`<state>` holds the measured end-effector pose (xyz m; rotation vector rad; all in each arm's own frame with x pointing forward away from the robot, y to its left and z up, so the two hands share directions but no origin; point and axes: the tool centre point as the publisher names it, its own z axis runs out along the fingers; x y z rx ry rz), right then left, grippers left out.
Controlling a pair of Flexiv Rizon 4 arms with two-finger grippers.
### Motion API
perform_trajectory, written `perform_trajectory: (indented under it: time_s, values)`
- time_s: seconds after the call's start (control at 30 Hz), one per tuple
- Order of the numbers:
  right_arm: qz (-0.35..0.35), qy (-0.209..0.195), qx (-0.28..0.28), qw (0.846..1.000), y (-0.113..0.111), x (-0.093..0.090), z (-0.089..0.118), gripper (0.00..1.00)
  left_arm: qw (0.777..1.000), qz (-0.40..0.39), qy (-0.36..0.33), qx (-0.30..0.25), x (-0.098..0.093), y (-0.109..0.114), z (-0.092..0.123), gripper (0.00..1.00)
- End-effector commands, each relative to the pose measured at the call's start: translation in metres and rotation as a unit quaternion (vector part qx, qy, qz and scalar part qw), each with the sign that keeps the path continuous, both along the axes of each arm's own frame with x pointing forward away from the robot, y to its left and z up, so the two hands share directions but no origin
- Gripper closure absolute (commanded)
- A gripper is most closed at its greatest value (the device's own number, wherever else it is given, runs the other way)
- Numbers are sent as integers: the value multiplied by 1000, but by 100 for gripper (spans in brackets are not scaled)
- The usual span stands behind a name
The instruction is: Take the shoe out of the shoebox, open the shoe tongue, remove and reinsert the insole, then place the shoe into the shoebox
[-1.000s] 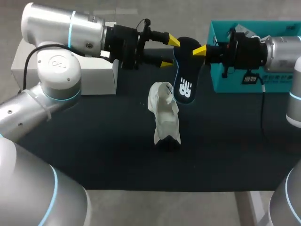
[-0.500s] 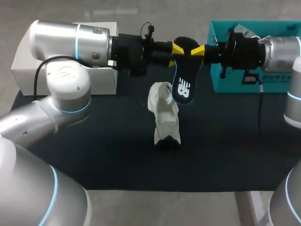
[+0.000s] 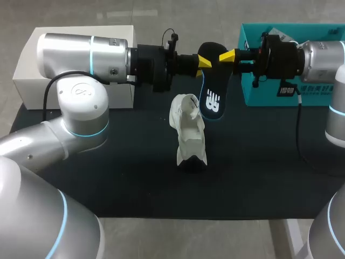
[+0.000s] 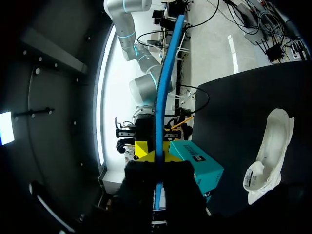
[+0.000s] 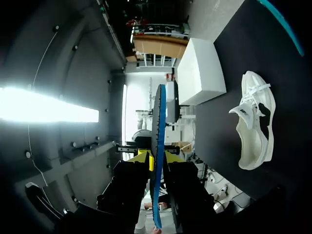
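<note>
Out of shoe: dark, blue-edged foam insole (image 3: 211, 81), pinched narrow by left fingers (image 3: 204, 61) and right fingers (image 3: 227, 54) alike. Below them on tabletop: white fabric shoe (image 3: 188, 129). Left to do: reinserting, then boxing in teal cardboard shoebox (image 3: 253, 97).

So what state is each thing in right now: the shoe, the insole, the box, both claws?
shoe: standing on the table, nothing holding it.
insole: out of the shoe, held in the air from both sides.
shoebox: open, shoe not inside.
left gripper: shut on the insole.
right gripper: shut on the insole.
</note>
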<state>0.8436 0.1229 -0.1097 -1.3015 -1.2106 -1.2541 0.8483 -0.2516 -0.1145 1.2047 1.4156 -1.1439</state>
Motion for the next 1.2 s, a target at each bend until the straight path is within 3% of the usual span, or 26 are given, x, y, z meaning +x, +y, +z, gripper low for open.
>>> perform_trajectory:
  time_s: [0.03,0.23,0.33,0.4,0.47,0.9,1.2]
  values:
    - [-27,2,-32,999,-10,-19,-8,0,1000,3,9,8,1,10,-3,100]
    - [-86,11,-114,990,-30,-51,-30,0,999,14,23,20,5,28,-9,100]
    - [-125,0,-128,984,-41,-70,-37,0,999,20,31,23,5,33,-10,100]
    - [-131,-16,-167,977,-45,-83,-39,0,998,28,51,20,6,35,-11,100]
    - [-140,-14,-242,960,-49,-96,-45,0,997,38,68,15,8,37,-12,100]
    - [-123,-13,-255,959,-50,-95,-46,0,992,50,114,21,-4,50,-8,100]
    - [-48,-19,-290,955,-33,-117,-89,0,987,77,141,8,-4,64,18,100]
